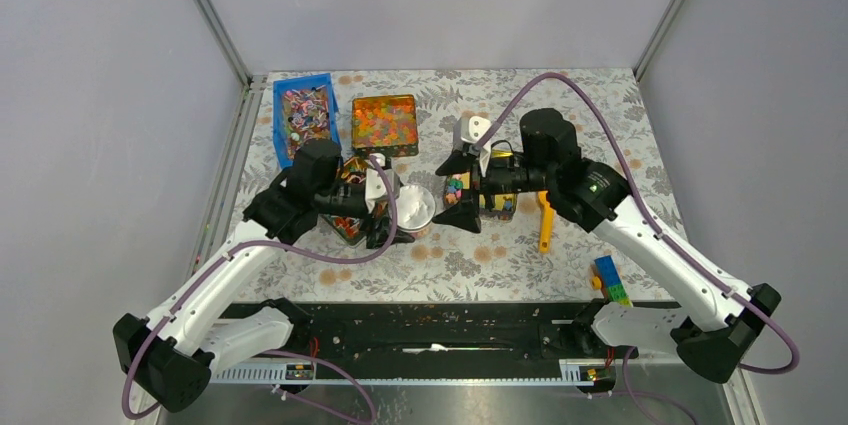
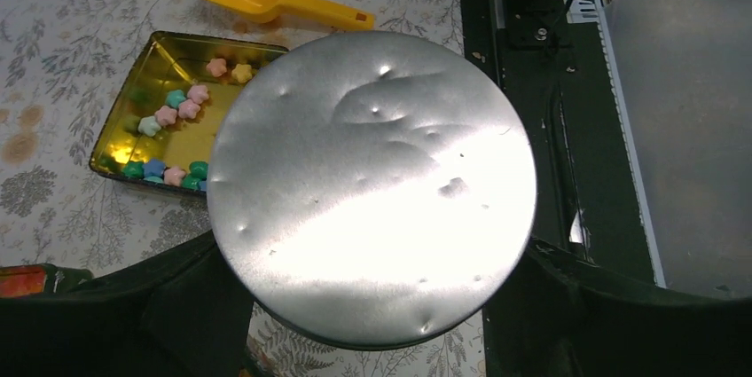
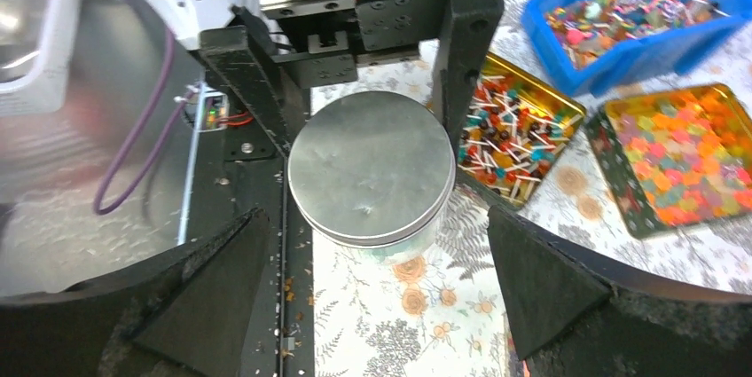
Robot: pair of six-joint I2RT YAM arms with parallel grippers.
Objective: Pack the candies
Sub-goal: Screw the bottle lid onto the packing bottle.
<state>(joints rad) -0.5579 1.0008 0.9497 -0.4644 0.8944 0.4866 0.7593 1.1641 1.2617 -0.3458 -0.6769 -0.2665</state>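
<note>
1. The candies (image 2: 187, 109) are small stars with no long axis of their own. In my left wrist view they lie flat in a loose line slanting from 1 o'clock down to 7 o'clock, then in a short row along the near wall.
2. They are in an open gold tin (image 2: 167, 56), most of whose floor is bare. From overhead this tin lies on the table (image 1: 480, 255) just at 3 o'clock of centre.
3. My left jaws stand wide and are closed on a round jar (image 3: 371, 164) with a dented silver lid, one finger (image 3: 457, 58) against each side. The jar is lifted off the table.
4. My right jaws are spread as wide as they go and hold nothing. From overhead they hang over the 9 o'clock end of the candy tin and face the jar, just beside it.
5. A yellow scoop (image 1: 545, 221) lies at 3 o'clock of the candy tin, its long axis running 12 to 6.
6. A second gold tin (image 3: 578, 116), full of stick sweets, sits just beyond the jar under my left wrist.
7. At 11 o'clock a blue bin (image 3: 625, 62) holds mixed sweets, and beside it a tin (image 3: 614, 175) is filled with orange, red and yellow pieces.
8. From the jar towards 6 o'clock the patterned table is open as far as the black rail at its near edge. Toy bricks (image 1: 611, 279) sit at 5 o'clock.
</note>
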